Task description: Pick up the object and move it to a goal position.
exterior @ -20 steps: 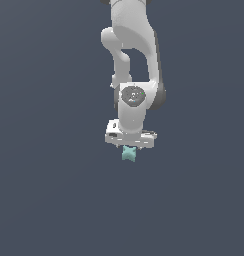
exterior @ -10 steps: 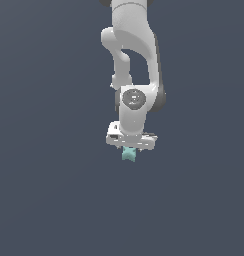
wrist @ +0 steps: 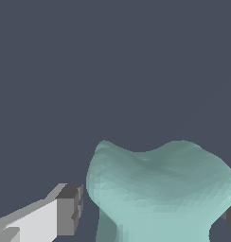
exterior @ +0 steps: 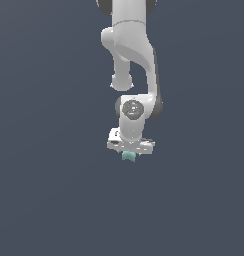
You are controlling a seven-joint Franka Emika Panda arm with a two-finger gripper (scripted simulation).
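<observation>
While the gripper (exterior: 129, 153) sits over the object (wrist: 157, 189) between its fingers, whether it truly pinches is unclear, so squeeze squarely before lifting toward the goal.

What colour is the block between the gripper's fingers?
The block is pale teal, mint-green and matte, seen best in the wrist view.
</observation>
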